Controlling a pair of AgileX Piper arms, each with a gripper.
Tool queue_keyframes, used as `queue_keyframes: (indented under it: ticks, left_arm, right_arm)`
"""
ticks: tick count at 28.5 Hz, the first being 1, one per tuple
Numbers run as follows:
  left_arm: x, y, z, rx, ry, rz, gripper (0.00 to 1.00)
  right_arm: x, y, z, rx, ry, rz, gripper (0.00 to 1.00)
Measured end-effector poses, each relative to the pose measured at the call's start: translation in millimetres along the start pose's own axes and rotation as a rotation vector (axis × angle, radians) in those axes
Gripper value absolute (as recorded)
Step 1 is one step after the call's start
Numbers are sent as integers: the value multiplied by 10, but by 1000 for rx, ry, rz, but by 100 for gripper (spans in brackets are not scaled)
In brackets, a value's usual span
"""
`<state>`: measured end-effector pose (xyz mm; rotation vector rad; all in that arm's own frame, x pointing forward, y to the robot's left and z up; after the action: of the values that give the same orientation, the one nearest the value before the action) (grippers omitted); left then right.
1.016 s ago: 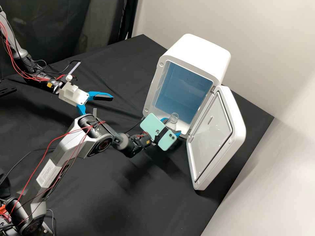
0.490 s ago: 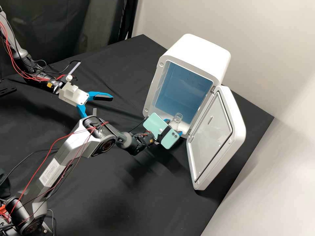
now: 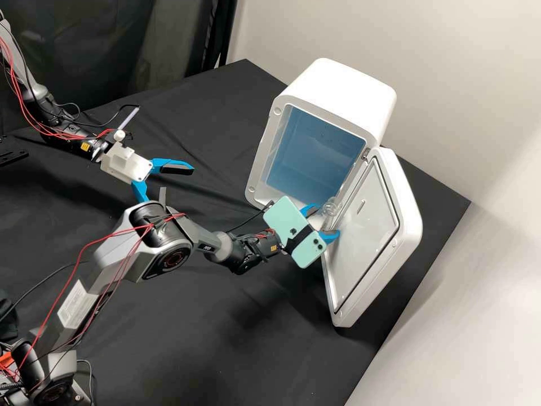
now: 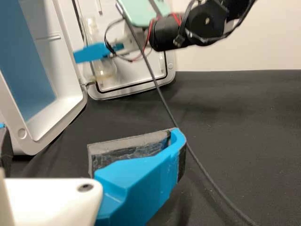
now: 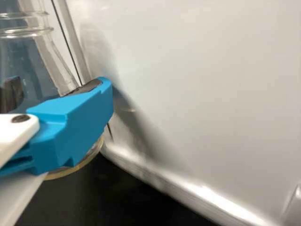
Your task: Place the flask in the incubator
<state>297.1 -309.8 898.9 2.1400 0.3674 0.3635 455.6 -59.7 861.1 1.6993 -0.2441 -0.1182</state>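
The right claw point(image 3: 319, 221) is clenched on the flask point(image 3: 330, 209), pinching its sloped glass low down so the neck points roughly up. Just ahead stands the inner face of the door point(image 3: 369, 225), swung wide. The incubator point(image 3: 338, 96) chamber opens just beside the claw, so the flask is not yet inside. The left claw point(image 3: 159, 177) hangs spread and empty, well behind over the table point(image 3: 225, 338), likely to stay clear.

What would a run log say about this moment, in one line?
right gripper: shut on clear glass flask | flask: by open door of white box incubator, not inside | left gripper: open, above black bench
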Motion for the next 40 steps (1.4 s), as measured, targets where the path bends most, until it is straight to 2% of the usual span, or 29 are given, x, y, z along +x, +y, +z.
queue_keyframes:
  ticks: [3, 6, 11, 15, 19, 22, 24, 26, 28, 29, 30, 33, 34, 36, 40]
  left_arm:
    - [0, 0, 0, 0, 0, 0, 100]
    - [0, 0, 0, 0, 0, 0, 100]
    - [0, 0, 0, 0, 0, 0, 100]
    - [1, -1, 5, 0, -2, 0, 100]
    - [1, -2, 13, 1, -4, -1, 100]
    - [1, -2, 13, 1, -4, -1, 100]
    - [1, -2, 13, 1, -4, -1, 100]
    - [1, -2, 13, 1, -4, -1, 100]
    - [1, -2, 13, 1, -4, -1, 100]
    - [1, -2, 13, 1, -4, -1, 100]
    - [1, -2, 13, 1, -4, -1, 100]
    - [1, -2, 13, 1, -4, -1, 100]
    - [1, -2, 13, 1, -4, -1, 100]
    - [1, -2, 13, 1, -4, -1, 100]
    - [9, 9, 13, 1, -4, 2, 100]
  right_arm:
    - [-12, 39, -50, 0, 20, 16, 0]
    - [3, 10, -88, 6, 27, 8, 0]
    - [19, -114, -207, 2, 43, -26, 0]
    - [9, -244, -278, 22, 41, -66, 0]
    - [-2, -337, -341, 21, 50, -90, 0]
    - [37, -384, -429, 6, 57, -108, 0]
    - [90, -408, -488, -8, 76, -106, 0]
    - [183, -481, -508, -22, 87, -103, 0]
    - [259, -566, -498, -25, 79, -111, 0]
    - [331, -655, -483, -39, 72, -128, 0]
    - [362, -687, -483, -47, 69, -135, 0]
    - [456, -887, -424, -75, 42, -184, 0]
    - [496, -982, -401, -91, 35, -203, 0]
    - [546, -1060, -403, -93, 50, -194, 0]
    - [646, -1129, -442, -86, 63, -170, 0]
